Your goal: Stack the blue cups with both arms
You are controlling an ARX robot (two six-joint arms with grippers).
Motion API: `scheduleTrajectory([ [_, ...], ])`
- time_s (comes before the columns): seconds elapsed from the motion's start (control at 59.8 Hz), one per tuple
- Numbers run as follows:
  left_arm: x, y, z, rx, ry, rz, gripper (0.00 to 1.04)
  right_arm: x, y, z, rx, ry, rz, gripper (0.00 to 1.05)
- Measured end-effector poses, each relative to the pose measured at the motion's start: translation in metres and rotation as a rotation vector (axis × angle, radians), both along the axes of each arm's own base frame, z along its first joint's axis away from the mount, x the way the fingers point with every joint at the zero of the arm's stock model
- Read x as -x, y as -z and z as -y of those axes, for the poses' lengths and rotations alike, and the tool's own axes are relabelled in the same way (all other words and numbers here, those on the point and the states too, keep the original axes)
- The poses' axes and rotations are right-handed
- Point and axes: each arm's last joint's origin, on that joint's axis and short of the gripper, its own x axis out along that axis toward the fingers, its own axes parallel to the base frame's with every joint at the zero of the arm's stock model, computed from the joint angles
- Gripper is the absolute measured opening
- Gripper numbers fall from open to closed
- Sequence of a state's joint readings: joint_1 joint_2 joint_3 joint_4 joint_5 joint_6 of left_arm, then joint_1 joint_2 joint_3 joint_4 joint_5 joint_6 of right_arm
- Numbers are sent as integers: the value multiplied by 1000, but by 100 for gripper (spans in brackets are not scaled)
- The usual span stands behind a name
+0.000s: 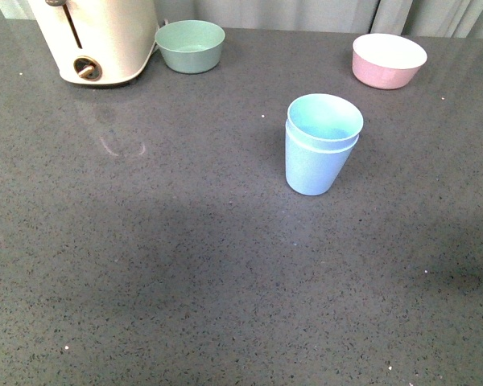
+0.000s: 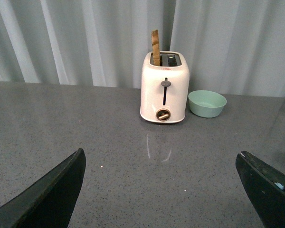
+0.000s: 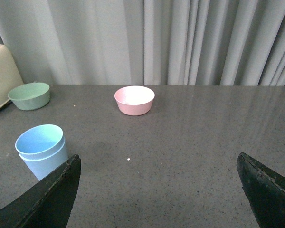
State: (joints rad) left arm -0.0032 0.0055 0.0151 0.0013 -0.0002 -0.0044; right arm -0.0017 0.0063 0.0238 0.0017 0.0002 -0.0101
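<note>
looks like a kitchen counter setup, maybe a staged one. a dark grey speckled stone-look countertop [image 1: 185, 281] fills the front view. a cream toaster [image 1: 97, 40] sits at upper left (a slice sticks out of its slot in the left wrist view), with a sage-green bowl [image 1: 191, 46] just beside it and a pink bowl [image 1: 389, 60] at upper right. pale grey curtains [image 3: 180, 42] hang behind the counter.

Toaster [image 1: 97, 40] gets chopped off by the top edge in the front view. The lower blue cup [image 1: 312, 165] mostly hides the inner one, only its rim [image 1: 325, 118] peeks out. Both claws show just finger stubs [image 2: 52, 194] [image 3: 47, 199] at the frame bottom.
</note>
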Motion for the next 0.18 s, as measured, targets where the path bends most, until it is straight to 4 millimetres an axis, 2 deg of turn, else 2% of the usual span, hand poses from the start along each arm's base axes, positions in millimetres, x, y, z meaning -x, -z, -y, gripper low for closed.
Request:
scheduleTrajectory([
  [0.184,0,0,0,0,0,0,96,0,0,0,0,0,0,96],
])
